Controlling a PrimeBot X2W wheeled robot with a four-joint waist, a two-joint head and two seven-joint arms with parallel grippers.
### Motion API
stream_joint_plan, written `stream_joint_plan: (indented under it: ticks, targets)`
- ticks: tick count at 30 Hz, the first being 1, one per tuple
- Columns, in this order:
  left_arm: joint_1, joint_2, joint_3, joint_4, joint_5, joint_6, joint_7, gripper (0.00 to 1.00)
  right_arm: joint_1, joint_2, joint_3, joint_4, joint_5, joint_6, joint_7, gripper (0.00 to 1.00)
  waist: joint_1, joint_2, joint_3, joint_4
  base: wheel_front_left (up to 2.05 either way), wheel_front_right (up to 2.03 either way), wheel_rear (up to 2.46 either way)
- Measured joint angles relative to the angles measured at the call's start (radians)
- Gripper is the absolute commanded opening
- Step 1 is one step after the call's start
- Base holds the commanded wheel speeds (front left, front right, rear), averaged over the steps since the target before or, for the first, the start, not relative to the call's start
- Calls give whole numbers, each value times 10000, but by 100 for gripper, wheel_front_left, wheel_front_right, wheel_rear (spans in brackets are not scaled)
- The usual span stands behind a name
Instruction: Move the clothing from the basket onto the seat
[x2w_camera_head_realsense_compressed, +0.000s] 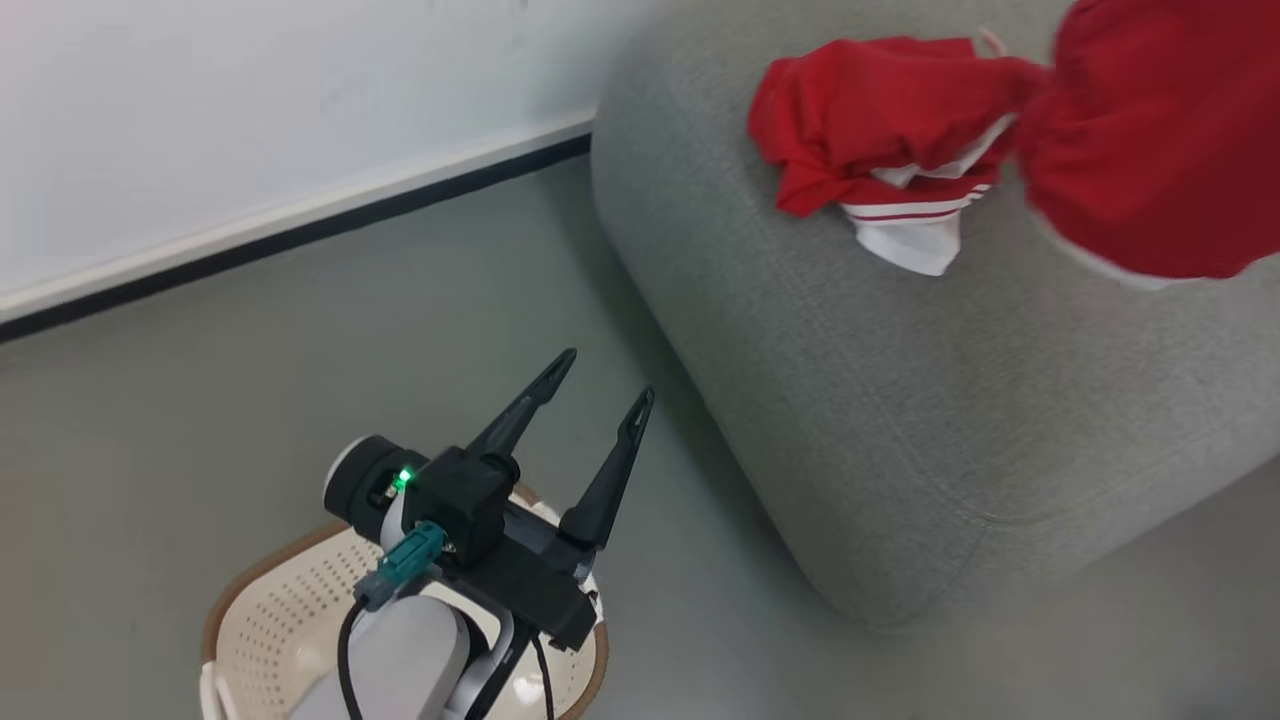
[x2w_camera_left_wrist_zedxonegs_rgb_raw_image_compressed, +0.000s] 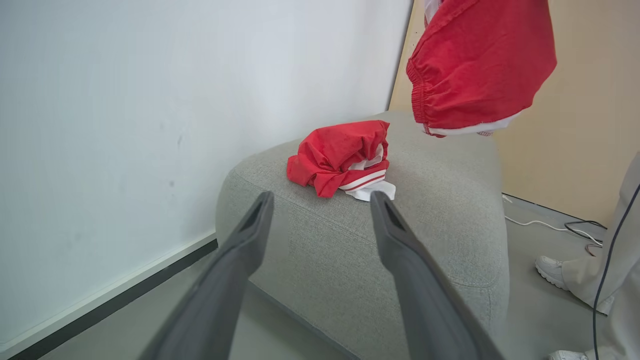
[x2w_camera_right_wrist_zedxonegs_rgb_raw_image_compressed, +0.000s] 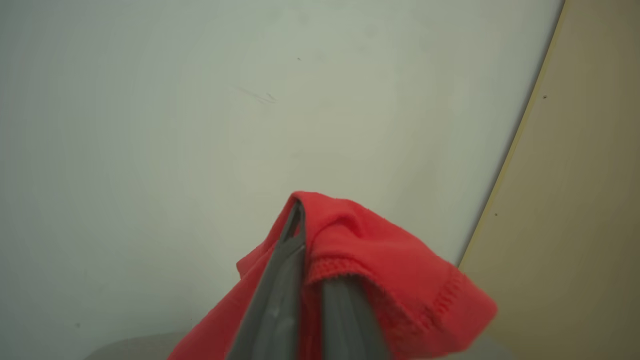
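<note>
Over the seat's far right part: the hanging garment (x2w_camera_head_realsense_compressed: 1150, 140), red and bunched, dangles from the right gripper (x2w_camera_right_wrist_zedxonegs_rgb_raw_image_compressed: 307, 250). Its lower edge is clear of the grey seat (x2w_camera_head_realsense_compressed: 900, 400).
Right fingers: pressed together on a fold of the hanging garment.
Cloth against those fingers: from the right wrist view, the fabric is draped over both tips and falls away to their right. A stitched hem lies across the right finger, and most of the garment hangs below the pinch.
Near the seat's far left corner: the striped garment (x2w_camera_head_realsense_compressed: 880, 130) lies crumpled on the cushion, inside the edges and just beside the hanging one.
Left gripper (x2w_camera_head_realsense_compressed: 608, 375): its fingers are spread wide with nothing between them. It is poised above the basket (x2w_camera_head_realsense_compressed: 290, 625) on the floor, apart from the seat's near left edge.
Step in hand: as I read it, setting the second garment down on the seat.
Doing it well: lower until the cloth's bottom settles on the cushion, well in from the edges. Part the fingers only then. Since the fold wraps the tips it may cling, so draw up and away from the draped side.
</note>
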Motion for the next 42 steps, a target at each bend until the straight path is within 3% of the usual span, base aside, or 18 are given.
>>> stream_joint_plan:
  ticks: [15,22,27,37,40,41,42]
  targets:
    - [-649,213,-272,-1154,533,-98,420,100,-1390,-282,-274,1248,-75,-268,15,0,0,1,1476,1271,0,0,0]
    - [-1016,244,-389,-1488,631,-113,639,100,-1403,-217,-500,2293,-42,-711,15,0,0,1,2286,1648,0,0,0]
    - [-1160,366,-393,-1509,729,-196,767,100,-442,585,-583,3363,368,-951,15,0,0,1,2817,1941,0,0,0]
    - [-1286,468,-343,-1524,832,-192,882,100,-58,1400,-667,4117,560,-999,13,0,-1,0,3184,2272,0,0,0]
    - [-1284,476,-299,-1465,832,-186,880,100,-107,1559,-539,4169,518,-995,12,46,-1,0,3157,2267,0,0,0]
    - [-1282,483,-291,-1436,832,-186,876,100,-116,1563,-479,4171,460,-991,8,87,-1,0,3131,2254,0,0,0]
    - [-1269,500,-276,-1411,830,-186,863,100,-129,1569,-424,4176,391,-963,6,100,-1,-1,3100,2236,0,0,0]
